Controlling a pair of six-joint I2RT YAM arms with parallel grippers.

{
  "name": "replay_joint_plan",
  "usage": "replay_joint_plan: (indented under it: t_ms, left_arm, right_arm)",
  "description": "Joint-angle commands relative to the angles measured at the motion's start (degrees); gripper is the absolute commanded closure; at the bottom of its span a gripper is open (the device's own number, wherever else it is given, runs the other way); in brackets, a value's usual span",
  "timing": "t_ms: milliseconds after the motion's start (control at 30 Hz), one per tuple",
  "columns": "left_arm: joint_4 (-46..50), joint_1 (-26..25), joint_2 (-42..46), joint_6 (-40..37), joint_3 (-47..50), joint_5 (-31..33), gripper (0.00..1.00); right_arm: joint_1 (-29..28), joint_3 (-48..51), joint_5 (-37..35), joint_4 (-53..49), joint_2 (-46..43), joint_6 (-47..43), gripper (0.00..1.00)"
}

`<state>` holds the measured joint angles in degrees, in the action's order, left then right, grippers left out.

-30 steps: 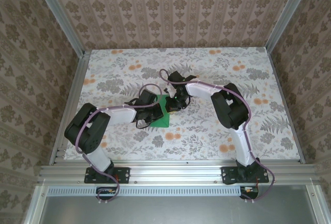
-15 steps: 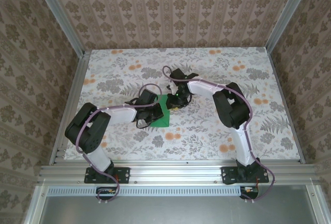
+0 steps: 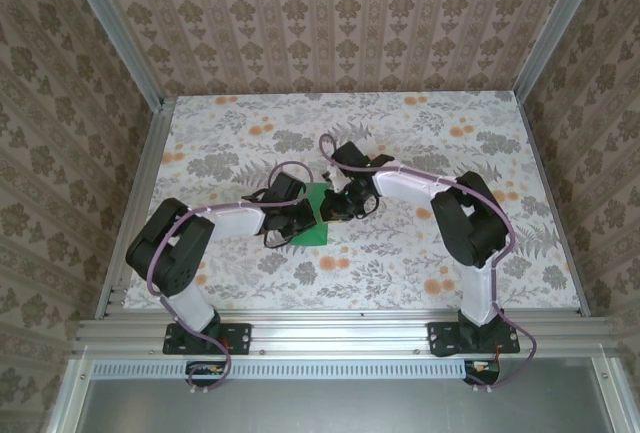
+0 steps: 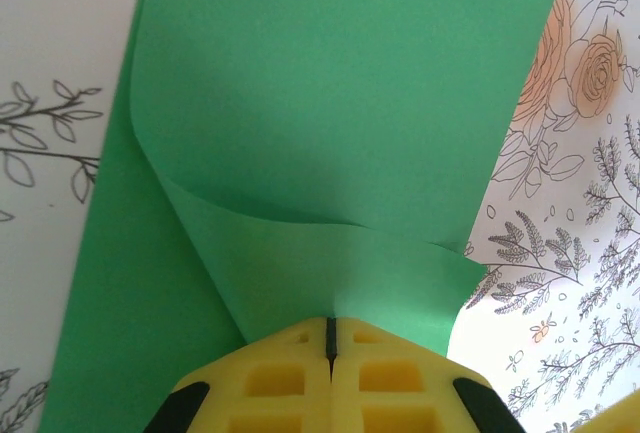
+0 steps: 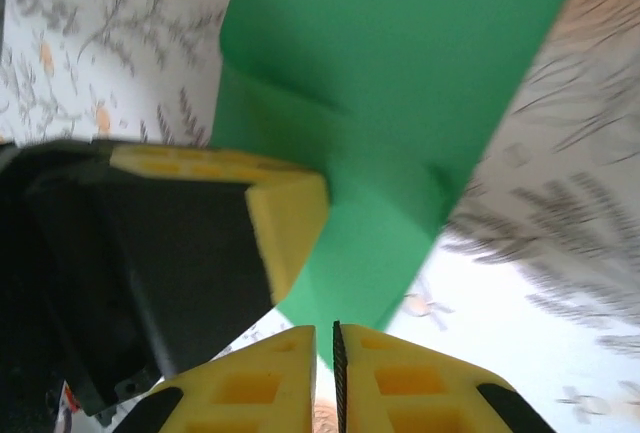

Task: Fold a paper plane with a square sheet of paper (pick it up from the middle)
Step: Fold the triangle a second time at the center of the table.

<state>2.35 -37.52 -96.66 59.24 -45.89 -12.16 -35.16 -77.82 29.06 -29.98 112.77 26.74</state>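
Left arm pinches green sheet [image 4: 330,103]
Raised fold clamped in left fingers [image 4: 275,381] — right fingers [image 5: 400,378] slightly open above the sheet.

The table [image 3: 420,253] has a white surface printed with grey leaves and orange blossoms, sharp in the left wrist view and blurred in the right. Brown-and-cream damask wallpaper [image 3: 340,23] covers the walls around it. Slanting aluminium posts [image 3: 112,33] stand at the corners, and an aluminium rail [image 3: 340,335] runs along the near edge.
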Motion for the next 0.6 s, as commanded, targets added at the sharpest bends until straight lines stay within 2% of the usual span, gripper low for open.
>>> replay_joint_plan:
  t_ms: [0,267,567]
  left_arm:
    - [5.39,-0.36,-2.01,1.29,1.50,2.97,0.98]
    - [4.67,-0.34,-1.60,1.80,2.13,3.01,0.98]
    - [4.22,-0.36,-1.42,2.36,2.55,2.80,0.98]
  right_arm:
    - [-0.77,1.75,3.45,3.18,0.21,3.40,0.87]
    - [-1.38,2.61,6.00,3.46,2.51,3.50,0.88]
    - [-1.49,3.76,5.17,3.35,4.04,3.22,0.88]
